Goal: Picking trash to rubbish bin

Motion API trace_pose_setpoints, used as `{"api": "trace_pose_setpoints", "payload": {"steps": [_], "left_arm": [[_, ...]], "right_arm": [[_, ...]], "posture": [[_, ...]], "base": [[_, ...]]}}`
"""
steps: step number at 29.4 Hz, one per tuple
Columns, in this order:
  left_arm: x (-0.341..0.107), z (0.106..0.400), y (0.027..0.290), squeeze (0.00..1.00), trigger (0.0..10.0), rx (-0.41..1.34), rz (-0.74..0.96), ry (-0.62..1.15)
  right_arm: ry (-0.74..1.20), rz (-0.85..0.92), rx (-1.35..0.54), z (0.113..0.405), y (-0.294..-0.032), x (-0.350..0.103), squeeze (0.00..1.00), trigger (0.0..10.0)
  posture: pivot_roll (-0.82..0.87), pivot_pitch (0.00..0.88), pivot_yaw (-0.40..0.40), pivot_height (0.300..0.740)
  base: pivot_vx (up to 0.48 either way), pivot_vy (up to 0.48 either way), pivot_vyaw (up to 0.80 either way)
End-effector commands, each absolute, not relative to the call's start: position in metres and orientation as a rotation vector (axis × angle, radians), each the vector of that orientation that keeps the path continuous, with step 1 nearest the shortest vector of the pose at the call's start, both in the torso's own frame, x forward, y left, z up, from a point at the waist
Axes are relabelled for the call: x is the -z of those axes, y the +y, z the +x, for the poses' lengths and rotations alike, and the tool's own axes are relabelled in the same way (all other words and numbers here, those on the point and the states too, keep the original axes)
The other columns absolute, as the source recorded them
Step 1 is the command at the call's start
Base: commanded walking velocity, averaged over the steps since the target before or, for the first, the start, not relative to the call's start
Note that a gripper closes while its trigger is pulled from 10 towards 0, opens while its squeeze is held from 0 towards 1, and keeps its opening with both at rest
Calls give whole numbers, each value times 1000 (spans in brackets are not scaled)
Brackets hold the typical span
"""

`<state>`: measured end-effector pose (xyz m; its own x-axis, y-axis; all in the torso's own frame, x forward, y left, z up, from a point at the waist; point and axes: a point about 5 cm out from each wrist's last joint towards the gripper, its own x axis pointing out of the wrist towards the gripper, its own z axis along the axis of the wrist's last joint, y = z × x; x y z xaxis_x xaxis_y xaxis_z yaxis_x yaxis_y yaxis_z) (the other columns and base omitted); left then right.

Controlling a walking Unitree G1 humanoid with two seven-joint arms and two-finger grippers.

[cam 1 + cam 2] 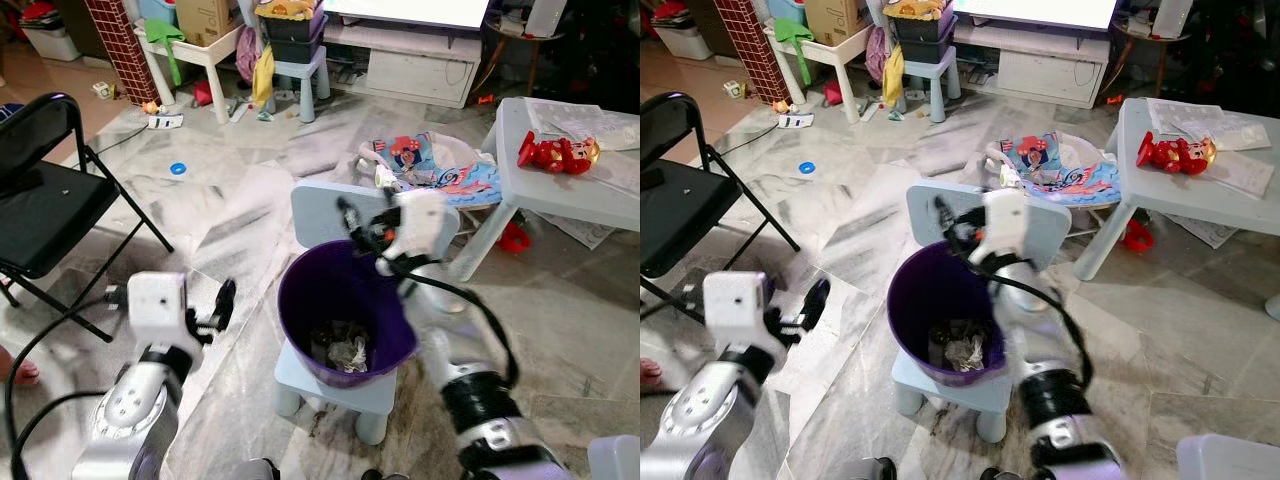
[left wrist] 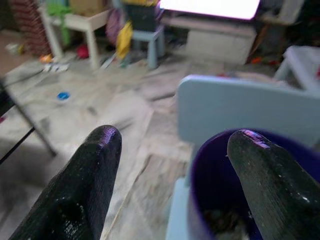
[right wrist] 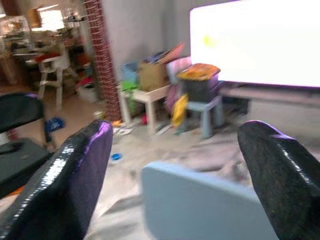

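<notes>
Marble floor [image 1: 230, 200], cluttered room | left gripper [image 1: 222, 305] low beside bin, jaws wide, empty | purple bin [image 1: 345, 310] on small blue chair [image 1: 330, 215], crumpled trash [image 1: 345, 350] inside | right gripper [image 1: 360, 228] over bin's far rim, jaws wide, empty

Head eyes look down; wrists level — all share chair [image 1: 330, 205].

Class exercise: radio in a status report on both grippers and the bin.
Right gripper open above purple bin. Left gripper open, beside it. Crumpled trash inside bin.
</notes>
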<state>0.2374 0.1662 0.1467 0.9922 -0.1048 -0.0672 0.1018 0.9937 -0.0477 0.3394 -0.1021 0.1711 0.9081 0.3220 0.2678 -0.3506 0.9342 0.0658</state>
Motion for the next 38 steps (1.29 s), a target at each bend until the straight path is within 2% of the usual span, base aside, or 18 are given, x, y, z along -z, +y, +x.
{"api": "trace_pose_setpoints", "payload": {"steps": [1,5,14,26,34,35,38], "left_arm": [[-147,243,161,0,10000,130,-29,54],[-150,259,155,0,10000,128,-4,19],[-147,271,150,0,10000,157,-49,-11],[-146,272,145,0,10000,180,-84,-39],[-140,267,147,0,10000,135,-54,-47],[-139,265,149,0,10000,128,-51,-47],[-135,259,151,0,10000,123,-55,-39]], "right_arm": [[-281,97,-296,334,-118,-179,1000,10000],[-296,40,-203,318,-151,-185,1000,10000],[-254,-33,-112,293,-188,-185,1000,10000],[-167,-70,-204,262,-202,-185,1000,10000],[-68,-16,-254,253,-204,-168,1000,10000],[-54,-18,-250,251,-205,-165,0,10000],[-9,-19,-241,245,-206,-152,0,10000]], "posture": [[109,104,-12,740],[65,90,-5,740],[-5,62,-7,740],[-28,62,-31,740],[-9,70,-41,740],[-6,69,-42,740],[4,68,-44,740]], "base": [[0,0,0],[0,0,0],[0,0,0],[0,0,0],[0,0,0],[0,0,0],[0,0,0]]}}
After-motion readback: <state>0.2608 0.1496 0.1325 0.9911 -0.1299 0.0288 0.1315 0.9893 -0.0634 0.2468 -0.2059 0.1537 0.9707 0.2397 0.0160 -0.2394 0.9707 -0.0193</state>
